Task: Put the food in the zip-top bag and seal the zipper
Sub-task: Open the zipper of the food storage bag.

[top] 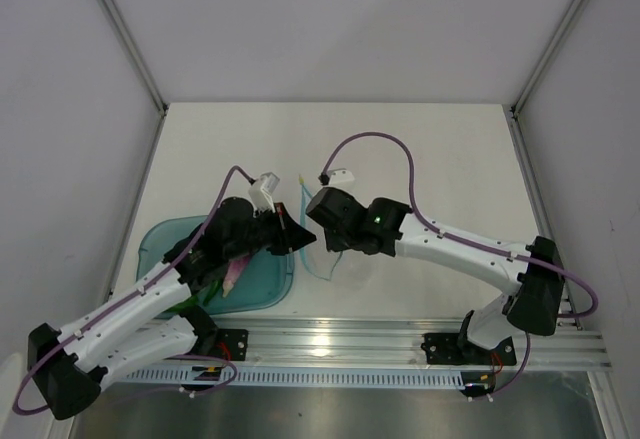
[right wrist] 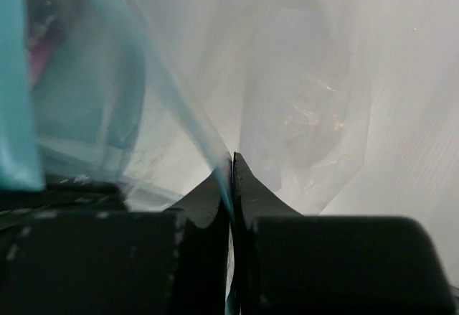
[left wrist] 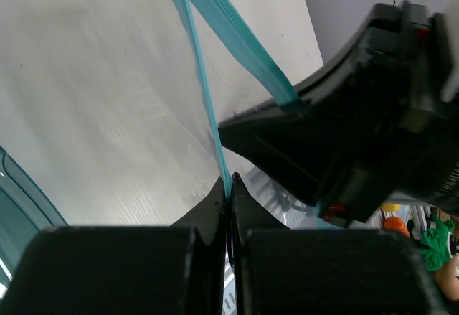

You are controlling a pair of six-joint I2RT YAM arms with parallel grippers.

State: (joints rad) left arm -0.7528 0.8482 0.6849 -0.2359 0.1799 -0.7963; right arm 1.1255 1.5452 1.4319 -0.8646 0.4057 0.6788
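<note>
The clear zip-top bag hangs between my two grippers, right of the teal tray. My left gripper is shut on one side of the light-blue zipper; in the left wrist view its jaws pinch the strip. My right gripper is shut on the other side of the strip, its jaws closed on it, with the bag's clear film beyond. The mouth is spread open. The food lies in the tray under my left arm: a purple piece and a green piece show; the rest is hidden.
The translucent teal tray sits at the near left of the white table, mostly covered by my left arm. The aluminium rail runs along the near edge. White walls enclose the table on three sides.
</note>
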